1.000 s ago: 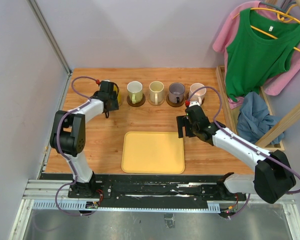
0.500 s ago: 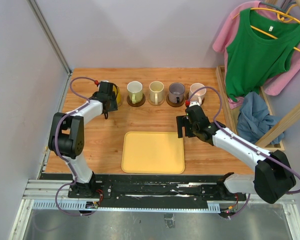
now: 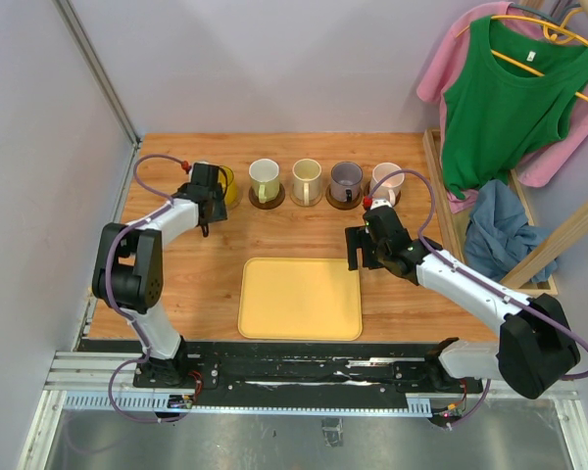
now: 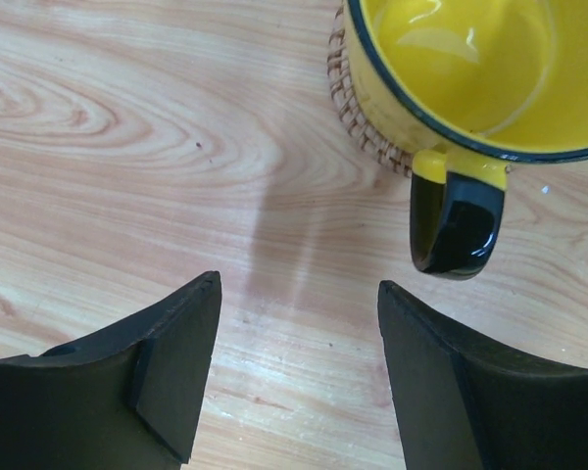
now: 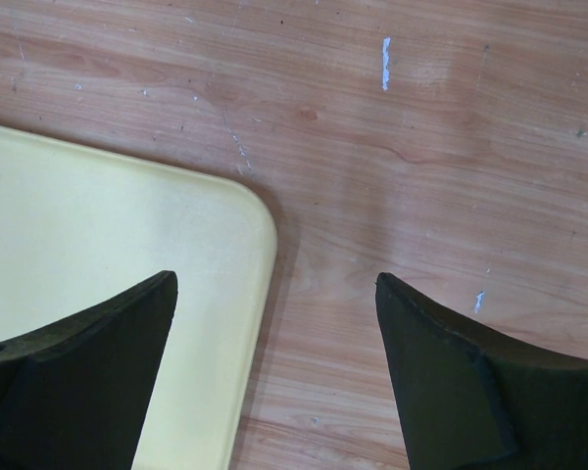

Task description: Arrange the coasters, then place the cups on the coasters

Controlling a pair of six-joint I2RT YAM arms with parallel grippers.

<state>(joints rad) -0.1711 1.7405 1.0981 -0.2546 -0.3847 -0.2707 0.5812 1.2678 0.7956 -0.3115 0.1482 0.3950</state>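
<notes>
Pale lilac walls close in the wooden worktop (image 3: pixel 196 294), and a green top (image 3: pixel 510 98) hangs off to the right. Along the far edge, all five mugs stand in a row. The yellow mug (image 4: pixel 461 69) sits on a woven coaster (image 4: pixel 345 93) at the left end. Next come the cream-green mug (image 3: pixel 265 177) on a dark coaster (image 3: pixel 267 203), the cream-white mug (image 3: pixel 307 177), the grey-purple mug (image 3: pixel 346 178) and the pale pink mug (image 3: pixel 385 178), each on its own disc.

Your left hand (image 4: pixel 299 367) stands wide and holds nothing, just short of the yellow mug's black handle (image 4: pixel 455 227), which points towards it. Your right hand (image 5: pixel 274 372) is also wide and empty, over the corner of the yellow tray (image 5: pixel 78 245).

Treat the mugs as rigid, glossy and likely slippery, and probably breakable. The rim wall beside the handle looks the surest place to pinch. The yellow mug is empty inside and the tray carries nothing. The coasters are thin and light, so a nudge would probably shift them.
</notes>
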